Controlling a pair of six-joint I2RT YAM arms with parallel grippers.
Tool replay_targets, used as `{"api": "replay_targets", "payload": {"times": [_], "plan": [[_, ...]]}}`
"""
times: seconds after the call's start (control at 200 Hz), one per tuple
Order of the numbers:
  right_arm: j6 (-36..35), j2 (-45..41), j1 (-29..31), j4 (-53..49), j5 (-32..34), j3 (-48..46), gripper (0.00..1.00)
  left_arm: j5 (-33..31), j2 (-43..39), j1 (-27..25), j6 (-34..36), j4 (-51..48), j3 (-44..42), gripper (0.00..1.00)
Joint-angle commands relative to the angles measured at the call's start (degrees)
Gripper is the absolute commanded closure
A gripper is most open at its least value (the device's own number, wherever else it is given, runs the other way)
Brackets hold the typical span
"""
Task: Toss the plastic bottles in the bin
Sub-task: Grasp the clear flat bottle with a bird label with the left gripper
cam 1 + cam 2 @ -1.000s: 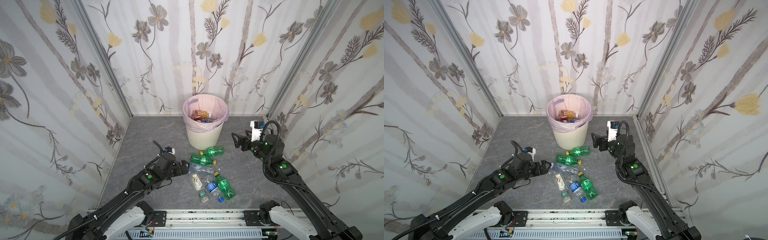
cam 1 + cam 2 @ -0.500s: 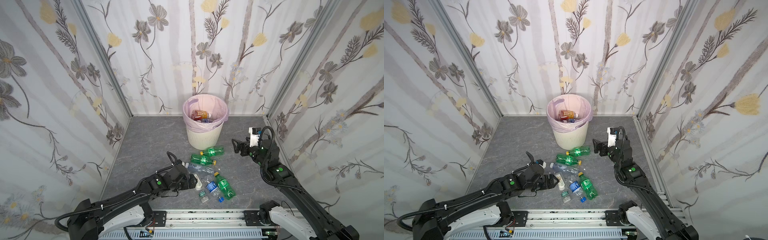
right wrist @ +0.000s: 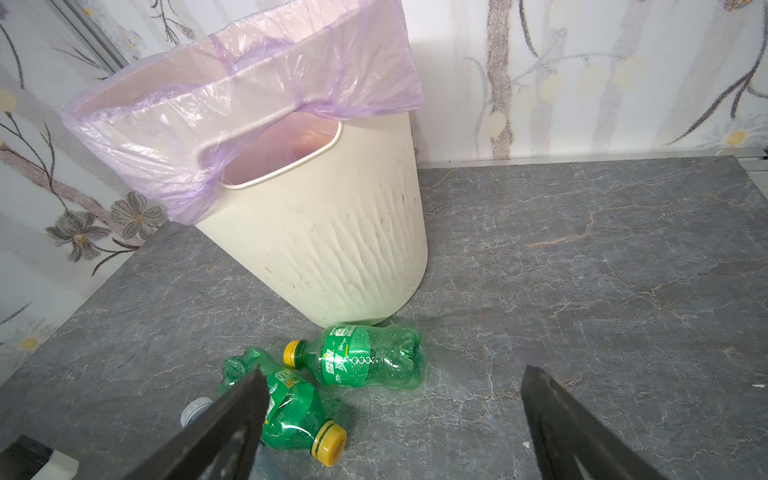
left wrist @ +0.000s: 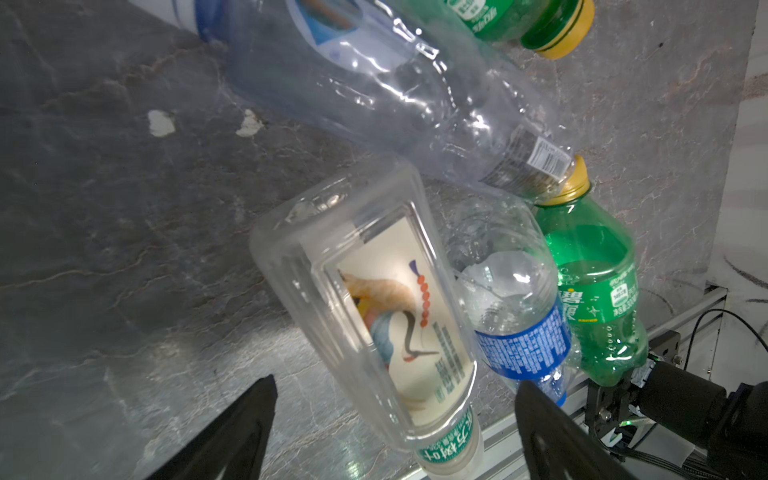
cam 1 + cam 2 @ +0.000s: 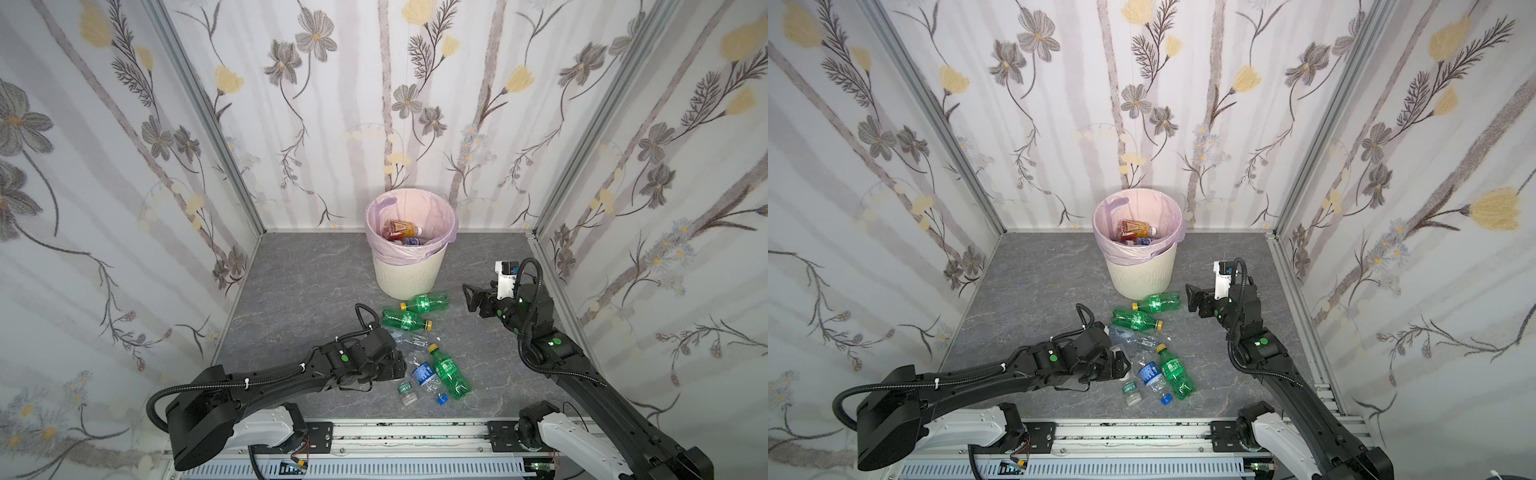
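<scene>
at the near edge runs the metal rail (image 5: pixel 415 434) that carries both arms. just beyond it, on the grey stone-patterned floor (image 5: pixel 299 299), lies a cluster of plastic bottles. the left gripper (image 4: pixel 397 381) reaches low into the cluster with its jaws apart. one finger sits on each side of the neck end of a square clear bottle (image 4: pixel 374 291), which has a picture label, a green neck band and a white cap. neither finger visibly touches it. in both top views the gripper body hides most of that bottle.

just beside it lies a clear blue-label bottle (image 4: pixel 519 332), then a front green bottle (image 5: pixel 449 372) with a yellow cap. a long clear bottle (image 4: pixel 395 95) lies across their far ends.

further back are a crushed green bottle (image 3: pixel 291 407) and a far green bottle (image 3: pixel 365 357), the latter just beside the foot of the bin (image 5: pixel 409 274). the right gripper (image 3: pixel 392 369) hovers to the right of this pair, above the floor, jaws wide apart and holding nothing.

the bin stands upright near the back wall. it is cream and ribbed, lined with a lilac bag (image 3: pixel 208 104). inside lie an orange-red bottle (image 5: pixel 399 227) and others with blue labels. flowered wallpaper (image 5: pixel 374 104) rises behind.
</scene>
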Motion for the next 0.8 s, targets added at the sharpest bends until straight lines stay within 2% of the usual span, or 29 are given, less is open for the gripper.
{"api": "replay_targets", "payload": {"times": [0.0,0.335,0.43,0.7,0.794], "plan": [[0.06,-0.06,-0.08,2.69,0.5,-0.53,0.05,-2.57,0.79,-0.17,-2.68,2.8,0.47,0.14],[-0.06,-0.02,-0.26,2.86,0.41,-1.16,0.05,-4.86,8.04,-0.23,-2.25,3.43,1.39,0.18],[0.0,-0.02,-0.19,2.94,0.41,-1.26,0.05,-4.95,9.1,-0.26,-1.93,3.46,1.66,0.24],[-0.02,0.31,-0.21,3.23,0.61,-1.77,0.05,-6.09,6.78,-0.3,-2.58,3.39,-1.29,0.4],[-0.12,0.7,-0.3,3.36,0.5,-1.95,0.05,-7.04,3.94,-0.3,-2.1,3.34,-2.43,0.43]]}}
